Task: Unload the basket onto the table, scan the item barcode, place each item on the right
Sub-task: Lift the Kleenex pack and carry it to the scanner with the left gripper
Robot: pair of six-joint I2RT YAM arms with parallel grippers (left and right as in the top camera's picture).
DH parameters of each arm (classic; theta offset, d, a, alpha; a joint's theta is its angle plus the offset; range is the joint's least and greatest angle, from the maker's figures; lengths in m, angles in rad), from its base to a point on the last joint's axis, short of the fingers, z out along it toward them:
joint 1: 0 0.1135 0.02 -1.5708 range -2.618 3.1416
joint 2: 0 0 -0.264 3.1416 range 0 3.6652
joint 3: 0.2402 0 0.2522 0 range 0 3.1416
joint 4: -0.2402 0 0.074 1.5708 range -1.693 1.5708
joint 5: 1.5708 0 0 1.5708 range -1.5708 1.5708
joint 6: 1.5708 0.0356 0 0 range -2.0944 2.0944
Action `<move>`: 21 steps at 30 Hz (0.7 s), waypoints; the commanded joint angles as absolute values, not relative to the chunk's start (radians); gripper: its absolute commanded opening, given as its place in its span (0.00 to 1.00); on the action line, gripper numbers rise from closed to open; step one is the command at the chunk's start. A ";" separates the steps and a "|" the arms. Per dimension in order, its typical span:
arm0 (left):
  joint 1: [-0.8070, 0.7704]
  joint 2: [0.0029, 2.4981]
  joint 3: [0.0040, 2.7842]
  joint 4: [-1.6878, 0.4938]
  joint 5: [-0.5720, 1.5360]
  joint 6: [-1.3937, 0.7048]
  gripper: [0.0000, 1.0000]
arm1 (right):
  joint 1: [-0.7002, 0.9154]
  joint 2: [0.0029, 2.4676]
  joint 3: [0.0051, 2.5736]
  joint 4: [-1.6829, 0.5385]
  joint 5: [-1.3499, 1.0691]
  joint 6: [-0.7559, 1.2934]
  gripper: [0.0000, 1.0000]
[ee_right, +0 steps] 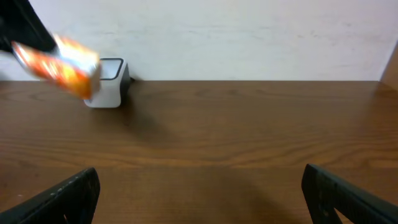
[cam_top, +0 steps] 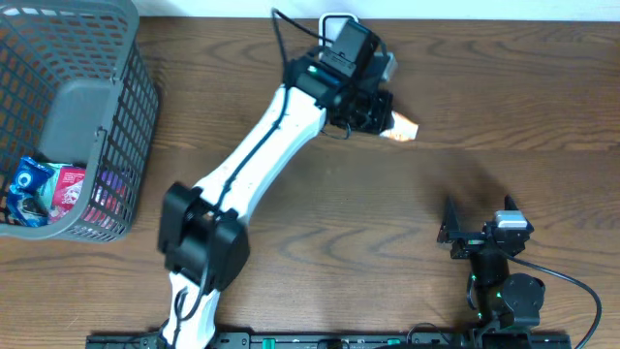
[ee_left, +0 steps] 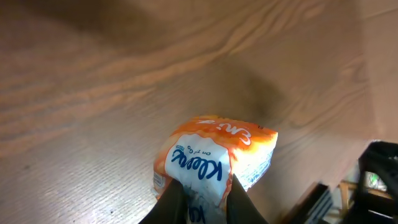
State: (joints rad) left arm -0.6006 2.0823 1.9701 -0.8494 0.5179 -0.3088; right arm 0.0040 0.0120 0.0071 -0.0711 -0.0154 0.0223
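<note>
The item is an orange and white tissue pack with blue lettering (ee_left: 214,152). My left gripper (ee_left: 202,194) is shut on its lower end, a dark finger on each side. From overhead the pack (cam_top: 401,128) sticks out to the right of the left gripper (cam_top: 373,111), held above the table at the back. A small white scanner (ee_right: 109,82) stands at the far edge by the wall, and the pack (ee_right: 59,65) hangs just right of and in front of it. No barcode shows clearly. My right gripper (ee_right: 199,186) is open and holds nothing, low over the table at the front right (cam_top: 478,231).
A grey mesh basket (cam_top: 116,107) stands at the left with several packets (cam_top: 44,189) inside. The white scanner (cam_top: 334,23) is mostly hidden under the left arm in the overhead view. Bare wood lies between the two arms.
</note>
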 commanded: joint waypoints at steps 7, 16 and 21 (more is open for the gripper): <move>-0.595 2.188 1.967 -0.850 0.523 -0.288 0.80 | 0.007 0.006 0.005 -0.075 -0.024 0.037 0.99; -0.550 2.128 1.993 -0.873 0.523 -0.254 0.82 | 0.007 0.006 0.005 -0.075 -0.024 0.036 0.99; -0.443 2.011 1.993 -0.897 0.475 -0.244 0.58 | 0.007 0.006 0.005 -0.075 -0.024 0.036 0.99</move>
State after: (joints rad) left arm -0.5114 2.1357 1.9697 -0.8875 0.5125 -0.2691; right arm 0.0040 0.0120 0.0071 -0.0711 -0.0158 0.0223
